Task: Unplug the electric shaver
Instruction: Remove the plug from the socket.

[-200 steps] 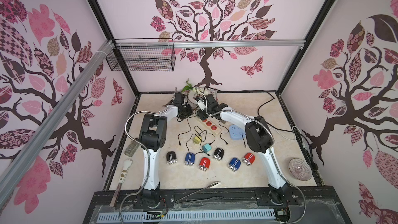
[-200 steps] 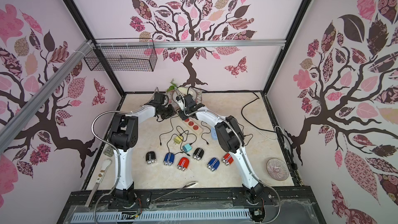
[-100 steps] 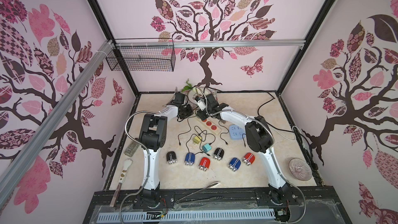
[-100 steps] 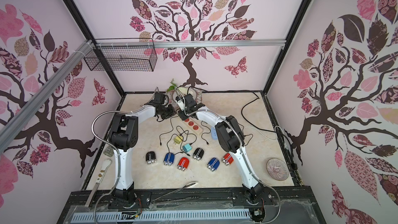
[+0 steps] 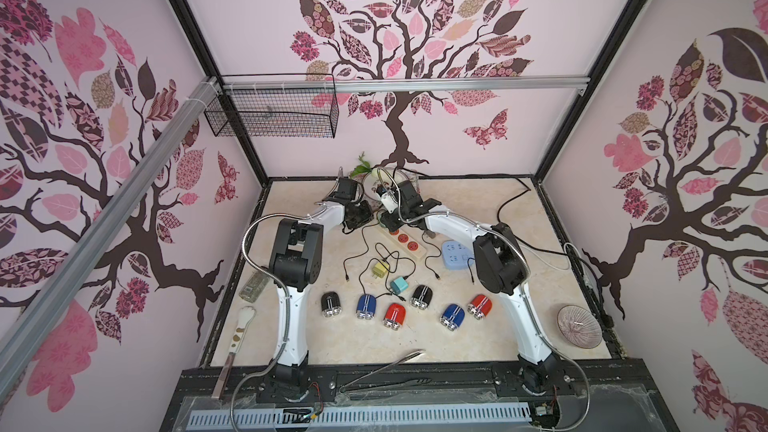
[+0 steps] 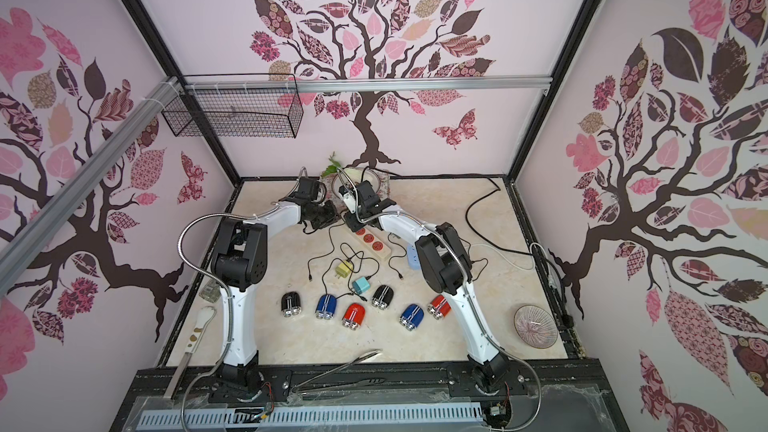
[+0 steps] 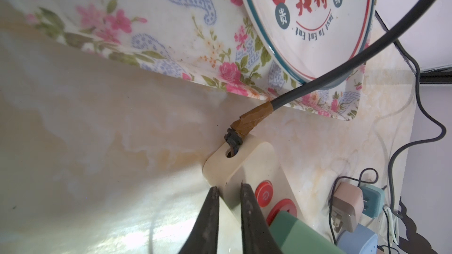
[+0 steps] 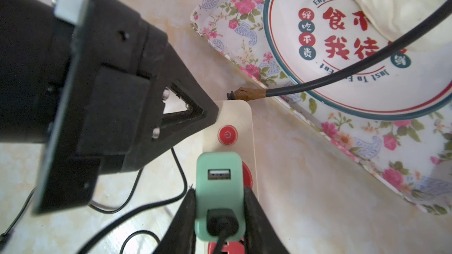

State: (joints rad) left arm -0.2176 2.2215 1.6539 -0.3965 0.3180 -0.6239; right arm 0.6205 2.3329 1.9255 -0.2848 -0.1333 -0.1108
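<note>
Glossy plastic pwr strip [image 8: 235, 114] — matt green adapter [image 8: 220, 189].

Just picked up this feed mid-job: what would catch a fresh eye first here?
The two arms meet at the far end of the cream power strip, beside the floral tray. The right gripper is closed on the mint-green charger plugged into it, while the shut left gripper sits at the strip's cable end. Nearer the front, six small shavers lie in a loose row.
</note>
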